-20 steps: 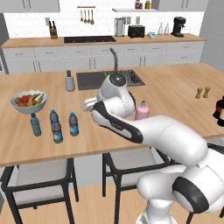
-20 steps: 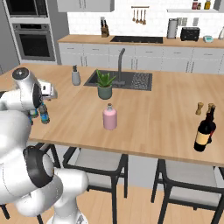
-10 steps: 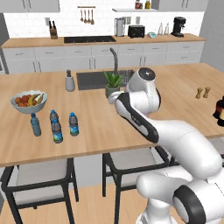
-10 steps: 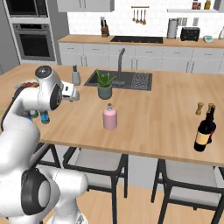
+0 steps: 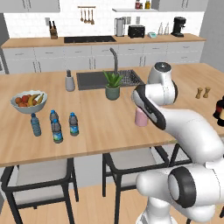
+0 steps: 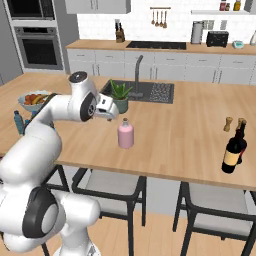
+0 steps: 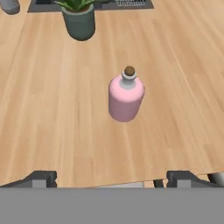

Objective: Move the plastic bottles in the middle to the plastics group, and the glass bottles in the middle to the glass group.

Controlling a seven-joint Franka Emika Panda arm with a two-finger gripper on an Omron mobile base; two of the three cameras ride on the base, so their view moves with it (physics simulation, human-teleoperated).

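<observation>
— Pink glass bottle, where is it from the left base camera?
— Upright on the wooden counter, partly behind the arm. Four small water bottles stand close together near the fruit bowl.
— And from the right base camera?
— It stands alone mid-counter, just below the gripper; a dark wine bottle sits far off beside two wooden shakers.
— The hand camera?
— It shows the bottle centred ahead, a potted plant beyond it. The fingertips are spread wide, holding nothing.
</observation>
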